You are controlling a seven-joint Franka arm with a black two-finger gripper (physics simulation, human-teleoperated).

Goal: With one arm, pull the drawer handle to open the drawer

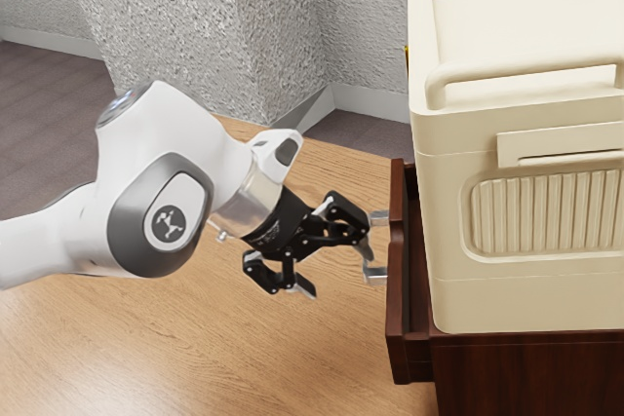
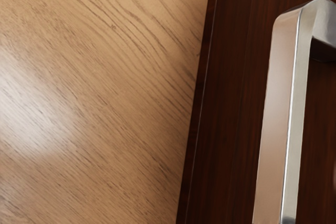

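Opening drawer point(image 1: 397, 289), pull step in hand, drawer partly out.
Hand point(image 1: 339, 272) spread, 1 finger at the handle point(image 2: 282, 119), the other well off it; contact unclear. Next move likely: seat that finger behind the bar, draw straight away from the cabinet point(image 1: 526, 372); could slip off. Drawer dark reddish-brown wood, under the cream box point(image 1: 531, 299)'s near edge; handle squared, shiny silver metal, on drawer front.

The counter point(image 2: 105, 129) is of light brown colour with darker grain lines, the drawer point(image 2: 226, 108) reddish brown, the handle point(image 2: 278, 103) silver.
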